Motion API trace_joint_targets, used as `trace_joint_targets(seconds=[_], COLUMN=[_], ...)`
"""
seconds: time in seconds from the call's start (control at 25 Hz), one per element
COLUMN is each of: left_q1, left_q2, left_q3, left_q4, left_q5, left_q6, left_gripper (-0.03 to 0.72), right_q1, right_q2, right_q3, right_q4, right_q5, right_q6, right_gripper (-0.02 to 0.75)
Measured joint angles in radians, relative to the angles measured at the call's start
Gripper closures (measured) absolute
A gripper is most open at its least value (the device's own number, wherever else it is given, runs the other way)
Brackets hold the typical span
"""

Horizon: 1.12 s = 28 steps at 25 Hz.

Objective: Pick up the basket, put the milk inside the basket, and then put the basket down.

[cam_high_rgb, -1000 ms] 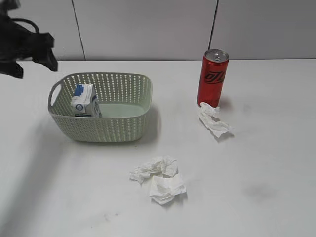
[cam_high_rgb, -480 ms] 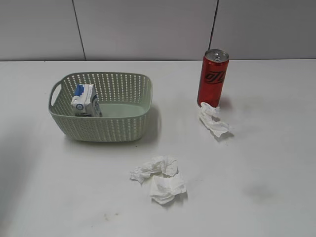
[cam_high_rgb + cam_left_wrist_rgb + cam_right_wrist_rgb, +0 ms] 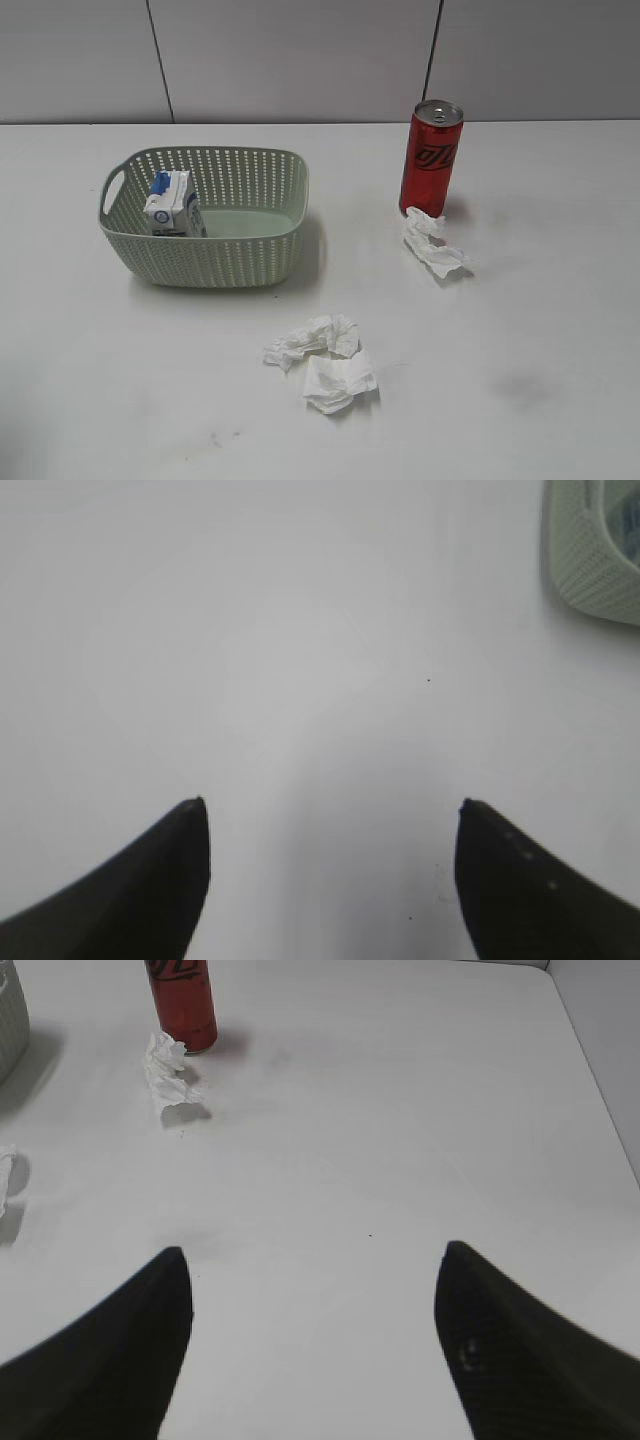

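The pale sage-green basket [image 3: 205,232] stands on the white table at the left. The milk [image 3: 173,204], a white carton with a blue top, stands upright inside it at its left end. Neither gripper shows in the exterior view. In the left wrist view my left gripper [image 3: 332,805] is open and empty over bare table, with a corner of the basket [image 3: 590,555] at the top right. In the right wrist view my right gripper [image 3: 315,1250] is open and empty over bare table, far from the basket.
A tall red soda can [image 3: 431,158] stands at the back right, also in the right wrist view [image 3: 183,1000]. A crumpled tissue [image 3: 433,243] lies in front of it. More crumpled tissues [image 3: 325,362] lie in the front middle.
The left arm, seen at the top left above the basket one second ago, has left the exterior view. The basket and milk have not moved.
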Motion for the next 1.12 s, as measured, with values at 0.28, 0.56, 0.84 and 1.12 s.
trace_joint_targets(seconds=[0.28,0.56,0.84,1.12], left_q1=[0.0,0.0,0.0,0.0], left_q2=[-0.365,-0.645,-0.821,-0.972], left_q3=[0.199,0.247,0.246,0.268], left_q4=[-0.002,-0.001,-0.001,0.014], left_q5=[-0.046,-0.042,0.011,0.107], left_q6=[0.0,0.0,0.0,0.0], left_gripper=[0.09,0.081,0.095,0.095], right_q1=[0.0,0.0,0.0,0.0], right_q2=[0.0,0.0,0.0,0.0], right_q3=[0.0,0.0,0.0,0.0], right_q4=[0.0,0.0,0.0,0.0], right_q5=[0.0,0.0,0.0,0.0], right_q6=[0.0,0.0,0.0,0.0], right_gripper=[0.166,0.166,0.166,0.166])
